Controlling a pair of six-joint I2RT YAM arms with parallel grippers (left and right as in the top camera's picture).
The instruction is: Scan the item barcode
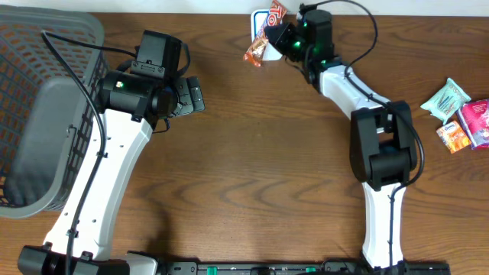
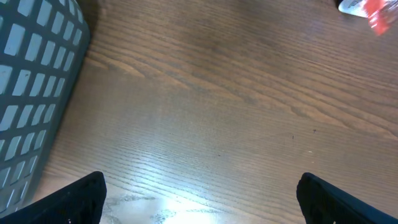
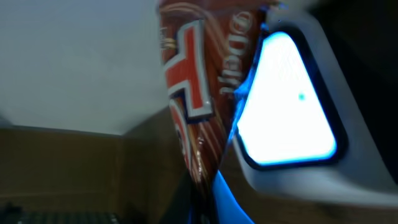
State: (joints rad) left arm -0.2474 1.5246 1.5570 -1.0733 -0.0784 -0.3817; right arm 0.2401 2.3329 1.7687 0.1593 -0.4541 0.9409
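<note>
Two arms at the desk (image 1: 252,153). Left arm (image 1: 126,130) sits over the near-left wood; left jaws stand wide apart with nothing between them but bare desk; both fingertips (image 2: 74,199) show in the lower corners of the left wrist view. Grey basket (image 1: 46,114) is just beside that arm, at the desk's left edge.

Right arm (image 1: 382,145) reaches to the far edge; right jaws are together, clamped on the packet (image 1: 256,50). I see the packet held just beside the scanner (image 1: 262,19), a white and blue unit at the far edge. In the right wrist view the packet is roughly upright, brown with red and white lettering; its edge is close against the scanner's lit window (image 3: 286,106); blue light runs along its lower edge; I cannot make out a barcode.

Three more items lie at the right edge, well apart from both arms: teal pack (image 1: 445,99); pink pack (image 1: 477,122); orange pack (image 1: 453,137).
</note>
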